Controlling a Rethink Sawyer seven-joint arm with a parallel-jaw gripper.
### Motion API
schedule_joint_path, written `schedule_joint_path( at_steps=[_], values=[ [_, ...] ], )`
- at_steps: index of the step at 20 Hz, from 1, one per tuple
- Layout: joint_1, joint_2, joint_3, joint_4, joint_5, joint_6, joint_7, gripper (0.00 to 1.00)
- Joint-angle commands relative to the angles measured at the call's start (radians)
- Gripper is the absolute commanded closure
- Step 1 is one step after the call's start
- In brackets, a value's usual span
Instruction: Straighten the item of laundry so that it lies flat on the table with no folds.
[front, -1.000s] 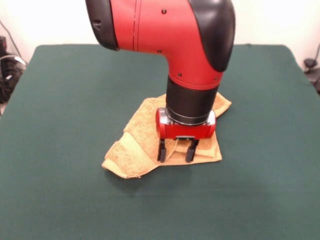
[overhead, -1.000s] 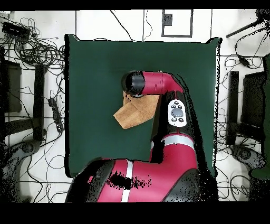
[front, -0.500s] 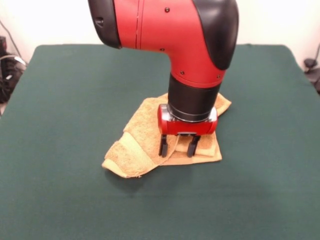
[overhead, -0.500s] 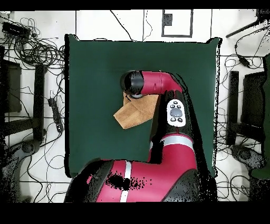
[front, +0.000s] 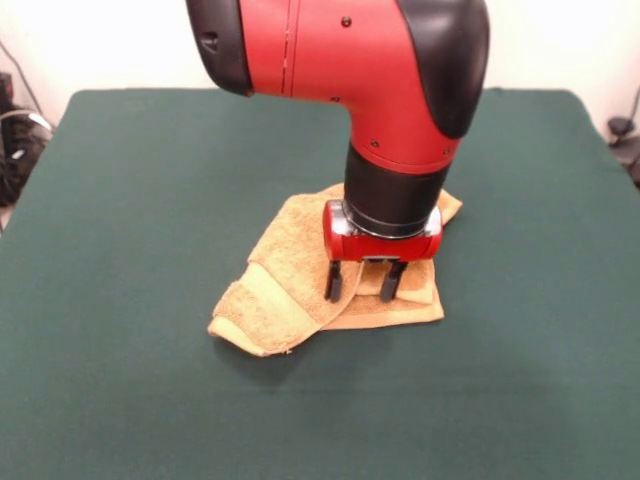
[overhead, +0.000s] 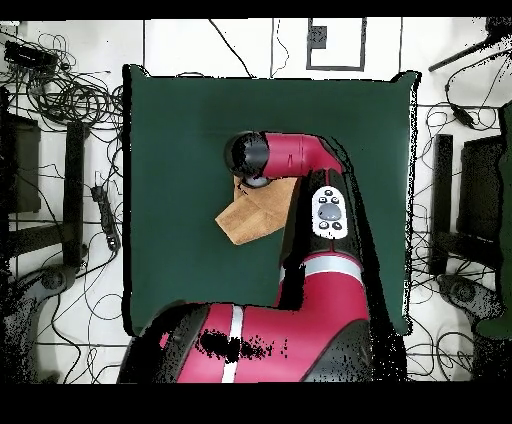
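Observation:
The orange-tan towel (front: 285, 270) lies crumpled near the middle of the green table (front: 140, 170). It is folded over itself, with a thick rolled fold at its front left corner and a woven band across that fold. My gripper (front: 363, 284) hangs straight down over the towel's front right part. Its two black fingers (front: 333, 283) are spread apart, open and empty, just above the cloth. In the overhead view the towel (overhead: 248, 216) shows as a folded wedge, partly under the arm (overhead: 290, 160), which hides the gripper. No tag shows.
The table (overhead: 180, 130) spreads wide on all sides of the towel. Cables and equipment lie on the floor (overhead: 60, 90) beyond the table's edges. My arm's elbow and base (overhead: 300, 330) cover the table's side nearest the robot.
My gripper has stayed low over the towel and shifted a little to the picture's right in the front view. The towel's shape has hardly changed.

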Motion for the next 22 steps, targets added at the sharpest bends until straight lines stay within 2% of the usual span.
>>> schedule_joint_path(
  at_steps=[1, 2, 3, 18, 22],
  values=[
    [0.05, 0.022, 0.031, 0.029, -0.063, 0.156, -0.039, 0.0],
    [0.054, 0.023, 0.026, 0.027, -0.069, 0.152, -0.04, 0.0],
    [0.055, 0.023, 0.024, 0.024, -0.074, 0.153, -0.041, 1.0],
    [0.055, 0.024, 0.03, 0.005, -0.108, 0.177, -0.045, 1.0],
    [0.055, 0.048, 0.041, -0.1, -0.104, 0.336, -0.089, 1.0]
  ],
)
